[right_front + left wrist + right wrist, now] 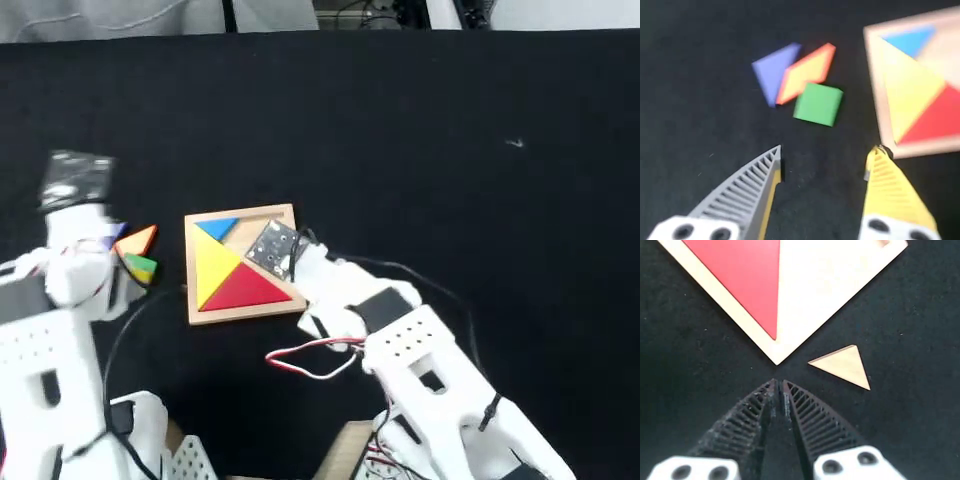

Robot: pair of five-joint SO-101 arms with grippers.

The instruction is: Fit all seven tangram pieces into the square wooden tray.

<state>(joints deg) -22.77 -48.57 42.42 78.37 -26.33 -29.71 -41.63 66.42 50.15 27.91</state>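
The square wooden tray point(240, 212) holds a blue triangle point(217, 228), a yellow triangle point(215, 265) and a red triangle point(245, 288). Left of it on the black table lie a purple triangle point(772, 70), an orange parallelogram point(807, 72) and a green square point(818, 103). My left gripper point(827, 160) hangs open just short of the green square. My right gripper point(778, 385) is shut and empty, its tips close to the tray's corner point(830, 285) beside the red triangle point(747, 275). A small plain wooden triangle point(845, 366) lies on the table next to that corner.
The right arm point(400, 340) stretches over the tray's right side, with a red and white cable point(310, 350) looping beside it. The left arm point(60, 280) stands at the left edge, partly over the loose pieces. Black table spreads wide behind and to the right.
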